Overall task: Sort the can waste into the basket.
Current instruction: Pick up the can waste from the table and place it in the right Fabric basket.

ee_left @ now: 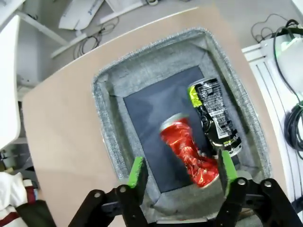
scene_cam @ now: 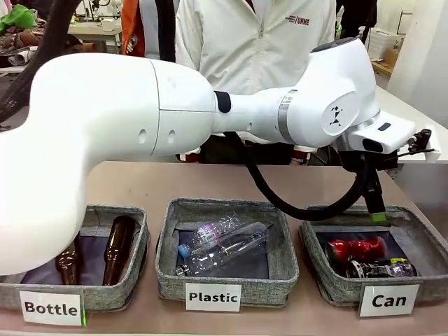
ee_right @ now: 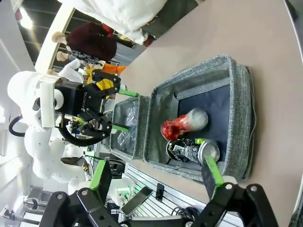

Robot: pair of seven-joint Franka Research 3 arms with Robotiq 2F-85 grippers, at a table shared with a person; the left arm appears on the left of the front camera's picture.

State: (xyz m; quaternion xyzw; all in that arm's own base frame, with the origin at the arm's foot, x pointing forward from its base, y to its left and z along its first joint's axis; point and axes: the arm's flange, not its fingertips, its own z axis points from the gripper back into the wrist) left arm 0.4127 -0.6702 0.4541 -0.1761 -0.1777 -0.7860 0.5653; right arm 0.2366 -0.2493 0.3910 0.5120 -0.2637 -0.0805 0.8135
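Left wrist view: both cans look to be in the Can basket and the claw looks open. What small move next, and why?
Probably lift the left claw straight up and clear. Its jaws stand apart with nothing between them, and the crushed red metal can lies on the dark lining of the grey fabric basket labelled Can, beside the dark blue-black can. Nothing seems left to sort.

Glossy crumpled metal red can [ee_left: 189, 152], shiny dark can [ee_left: 215, 116] — rough grey fabric basket [ee_left: 106, 101]
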